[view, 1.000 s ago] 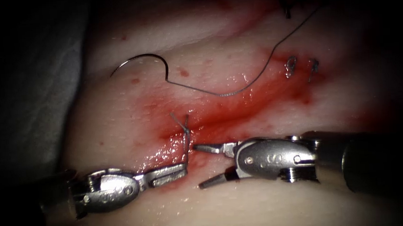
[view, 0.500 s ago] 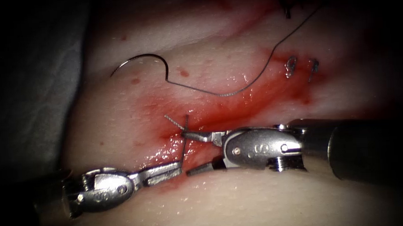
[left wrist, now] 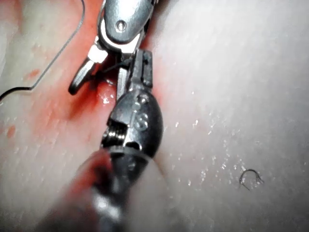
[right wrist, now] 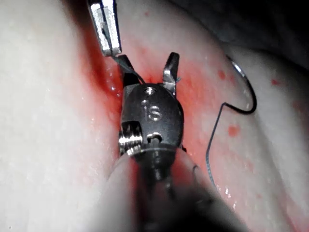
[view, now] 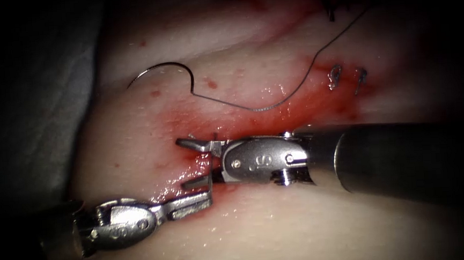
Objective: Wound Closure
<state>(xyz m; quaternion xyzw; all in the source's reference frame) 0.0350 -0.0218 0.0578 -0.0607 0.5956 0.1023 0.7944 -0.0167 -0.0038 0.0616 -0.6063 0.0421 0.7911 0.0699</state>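
Left tool (view: 206,193): lower left of the endoscope frame, jaws clenched on a short thread tail (view: 210,166) that rises from its tip to the knot at the cut; faint stamped marks on its housing, not readable. In the left wrist view the same tool (left wrist: 137,65) carries a stamped mark that may be an "8" or "S". Right tool (view: 194,163): enters from the right at mid-frame, jaws released and spread, one above and one below the thread tail, gripping nothing; its housing is stamped with characters reading roughly "S", and in the right wrist view (right wrist: 149,67) roughly "iS". Cut (view: 264,124): a band of red fluid (view: 290,107) running from the tools toward the upper right of the tissue (view: 281,234). Needle (view: 161,70): lying free on the tissue surface in the upper left, left of the cut, held by neither tool, not in the tissue. Thread (view: 294,86): trails from the needle across to the upper right. Cut thread ends (view: 335,77): at the earlier stitches, upper right. Open pale tissue lies along the lower edge and around the needle; a dark margin bounds the left edge.
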